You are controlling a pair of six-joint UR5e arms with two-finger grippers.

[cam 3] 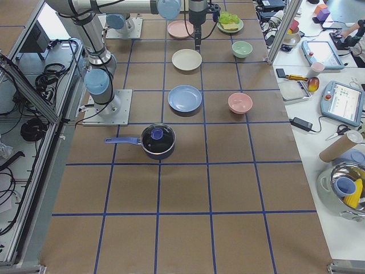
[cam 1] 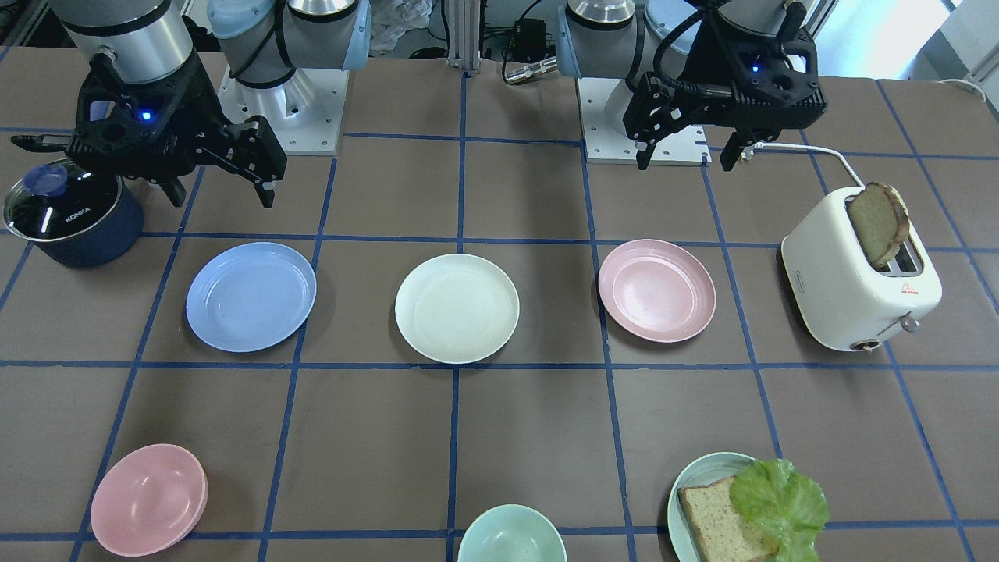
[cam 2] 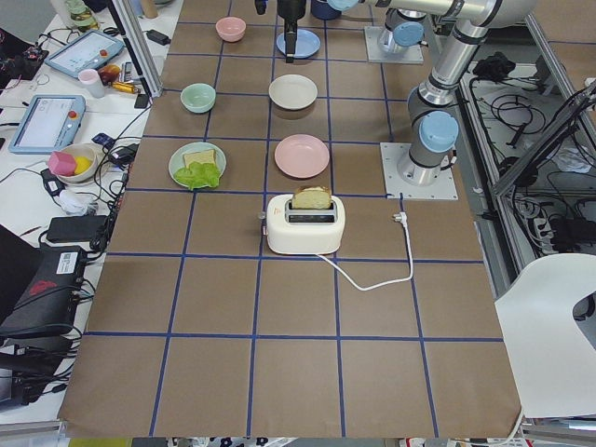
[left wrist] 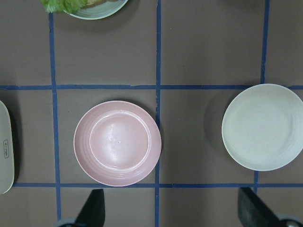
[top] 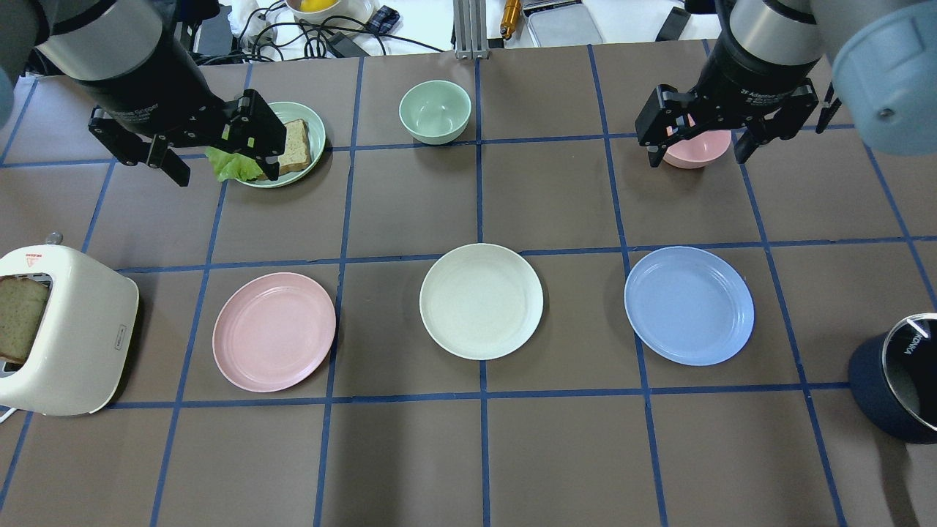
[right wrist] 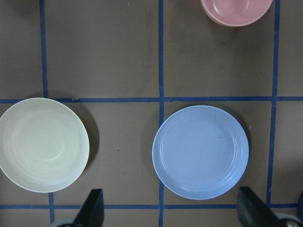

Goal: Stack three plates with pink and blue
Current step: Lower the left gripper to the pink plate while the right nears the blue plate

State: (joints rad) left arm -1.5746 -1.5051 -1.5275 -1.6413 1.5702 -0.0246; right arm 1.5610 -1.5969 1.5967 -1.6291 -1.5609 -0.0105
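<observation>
mint bowl (cam 1: 511,537) sits at the near edge of the counter (cam 1: 531,421) in the view facing the robot, at 6 o'clock from the cream plate (cam 1: 456,308); a pink bowl (cam 1: 148,499) lies toward 8 o'clock and a pale teal plate (cam 1: 695,472) with bread (cam 1: 722,523) and lettuce (cam 1: 780,503) toward 4 o'clock. the three plates lie flat in one row across the middle, each apart from the next, none stacked: the blue plate (cam 1: 250,297) at 9 o'clock of the cream plate, the pink plate (cam 1: 656,290) at 3 o'clock. the left gripper (cam 1: 685,160) hangs above the counter at about 12 o'clock of the pink plate, jaws spread wide, nothing between them. the right gripper (cam 1: 221,195) hangs at about 12 o'clock of the blue plate, likewise wide apart and empty. a white toaster (cam 1: 851,289) with a slice (cam 1: 878,222) standing in its slot is at 3 o'clock of the pink plate; a dark lidded pot (cam 1: 70,215) is at 10 o'clock of the blue plate
</observation>
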